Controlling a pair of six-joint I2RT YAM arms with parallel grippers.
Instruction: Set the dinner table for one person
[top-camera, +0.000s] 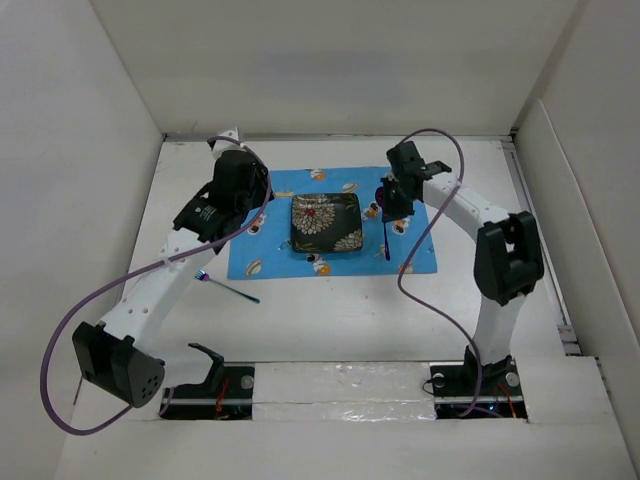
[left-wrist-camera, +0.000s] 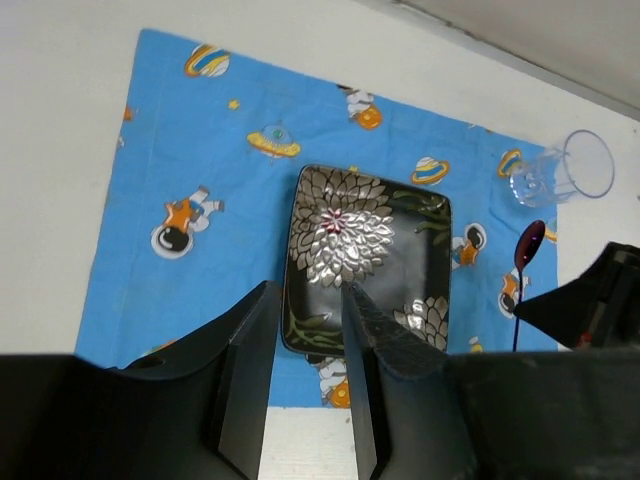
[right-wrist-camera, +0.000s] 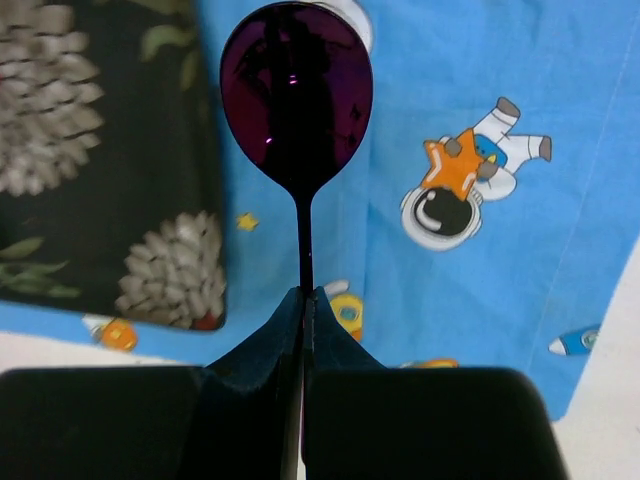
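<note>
Right wrist: plate (right-wrist-camera: 100, 150) just left of gripped spoon (right-wrist-camera: 296, 85)

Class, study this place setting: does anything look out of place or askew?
Yes. A thin utensil lies diagonally on the bare dinner table, off the blue cloth and apart from the plate. The purple spoon is not laid yet: the right gripper grips its handle.

The left arm (top-camera: 160, 275) stretches forward from its base, folds at the far end and turns the left hand (left-wrist-camera: 308, 295) downward, its fingers (left-wrist-camera: 245, 360) slightly apart with nothing gripped; the right arm (top-camera: 470, 215) arches inward, the right hand (right-wrist-camera: 305, 300) pinched tight on a spoon (right-wrist-camera: 296, 90) handle.
</note>
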